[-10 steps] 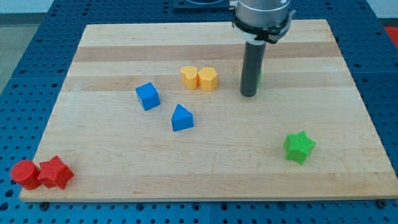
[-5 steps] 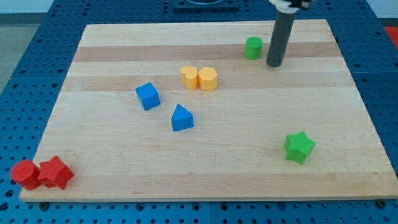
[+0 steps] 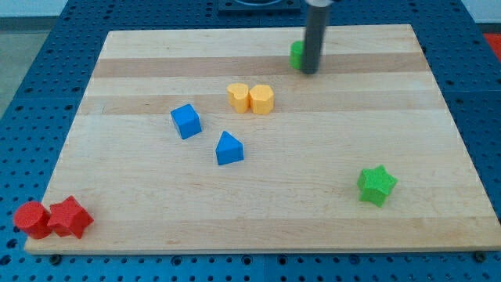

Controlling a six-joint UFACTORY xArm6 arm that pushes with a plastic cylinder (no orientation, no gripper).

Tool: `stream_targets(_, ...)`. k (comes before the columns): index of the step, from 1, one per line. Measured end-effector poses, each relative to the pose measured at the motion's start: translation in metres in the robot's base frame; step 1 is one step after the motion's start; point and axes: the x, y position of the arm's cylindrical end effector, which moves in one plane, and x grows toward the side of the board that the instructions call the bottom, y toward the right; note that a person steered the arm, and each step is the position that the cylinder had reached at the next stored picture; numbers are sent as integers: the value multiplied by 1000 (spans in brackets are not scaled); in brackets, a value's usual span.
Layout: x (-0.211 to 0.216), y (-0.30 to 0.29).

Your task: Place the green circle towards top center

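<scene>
The green circle (image 3: 297, 54) lies near the board's top edge, a little right of centre, partly hidden behind my rod. My tip (image 3: 310, 70) rests on the board right against the circle's right side. A green star (image 3: 376, 186) lies at the lower right, far from the tip.
Two yellow blocks (image 3: 251, 99) sit side by side at mid-board. A blue cube (image 3: 186, 121) and a blue triangle (image 3: 228, 148) lie left of centre. A red circle (image 3: 30, 219) and a red star (image 3: 70, 218) sit at the bottom-left corner of the wooden board (image 3: 141, 55).
My rod swung up and to the right past the green circle, then back left against its right side. The circle has shifted up and then left along the top.
</scene>
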Motion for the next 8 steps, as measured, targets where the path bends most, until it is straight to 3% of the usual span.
stream_targets(1, -1, 2)
stream_targets(3, 8, 89)
stream_targets(4, -25, 76)
stream_targets(5, -62, 4)
stream_targets(6, -70, -25)
stream_targets(8, -19, 21)
